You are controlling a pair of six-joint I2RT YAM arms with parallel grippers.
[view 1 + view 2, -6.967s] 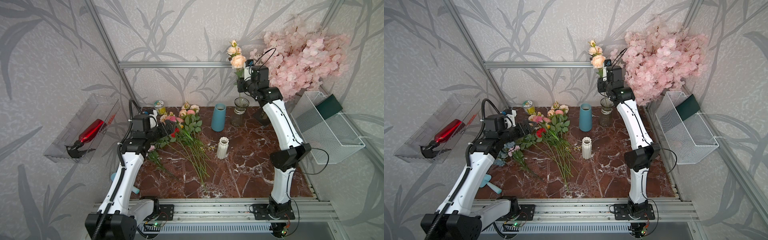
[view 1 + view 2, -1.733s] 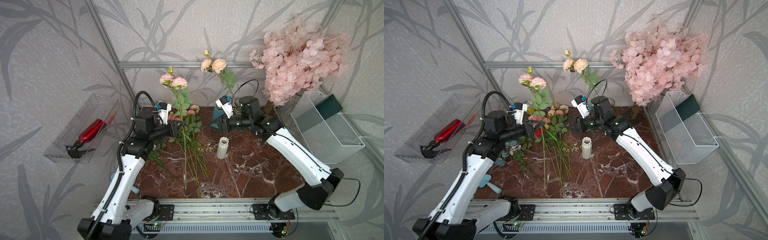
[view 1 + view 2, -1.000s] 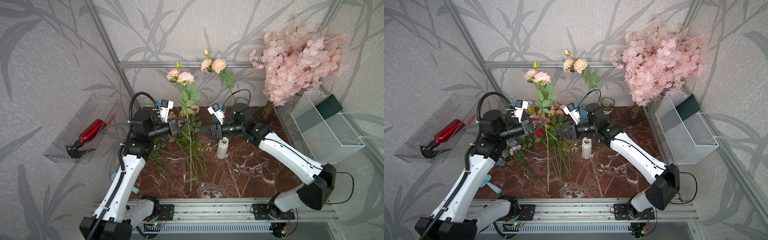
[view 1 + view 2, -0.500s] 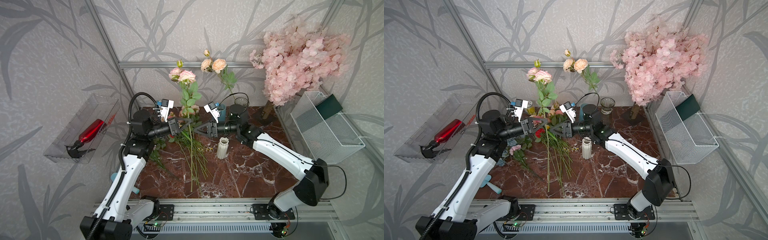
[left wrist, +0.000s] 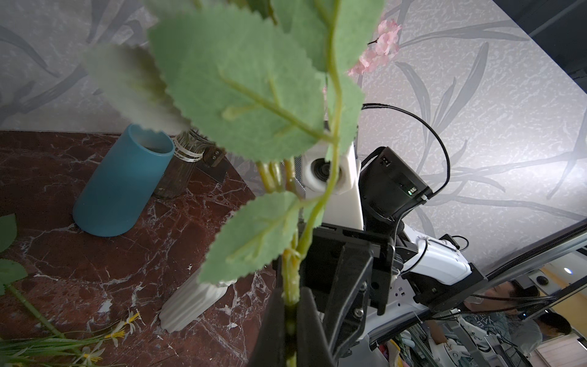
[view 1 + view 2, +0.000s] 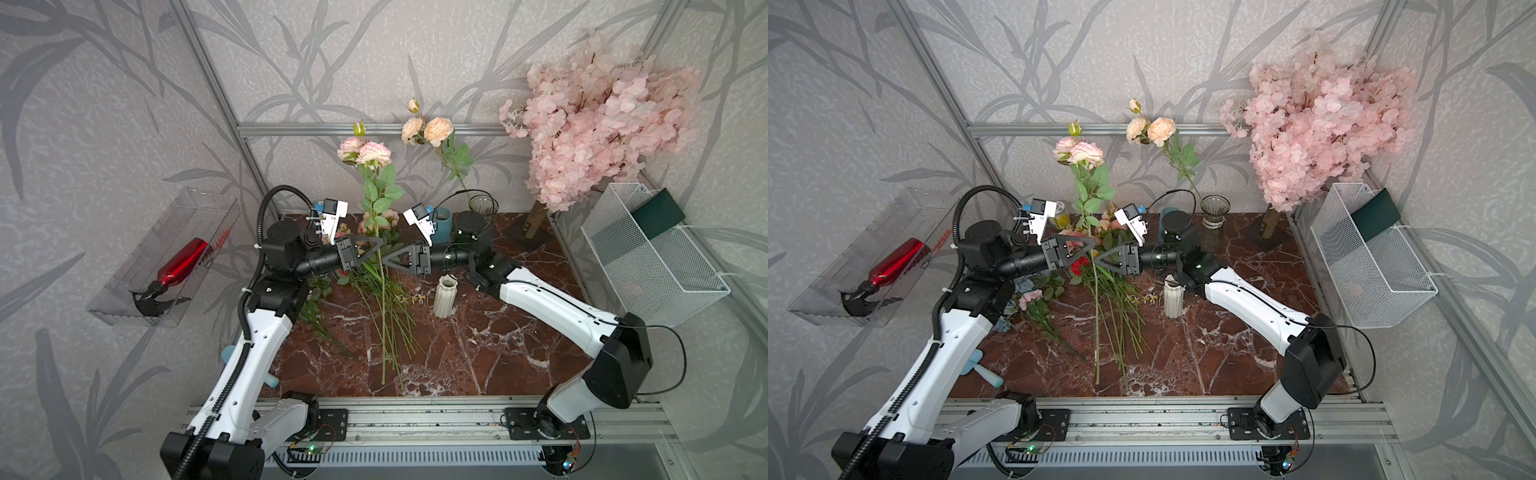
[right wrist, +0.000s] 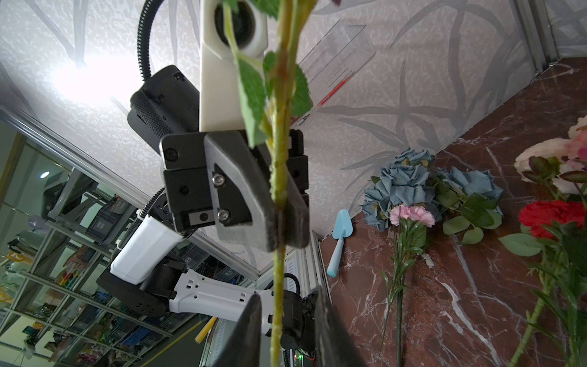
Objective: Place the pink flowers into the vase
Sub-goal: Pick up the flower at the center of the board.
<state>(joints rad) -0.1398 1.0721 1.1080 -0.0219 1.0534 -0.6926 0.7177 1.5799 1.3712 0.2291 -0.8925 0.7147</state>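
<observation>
The middle of the counter (image 6: 519, 357) is barred by the left gripper (image 6: 376, 243) and the right gripper (image 6: 386, 262), set tip to tip around an upright pink spray (image 6: 380, 195). Below, the surface is covered by a heap of lying sprays (image 6: 388, 307), the white ribbed vase (image 6: 445, 296) just beside it. Bare marble is offered at the front right. The glass vase (image 6: 480, 205) at the back is flanked by the blue vase (image 6: 444, 216) and the blossom tree (image 6: 594, 129).

No legible text, label, number anywhere.
</observation>
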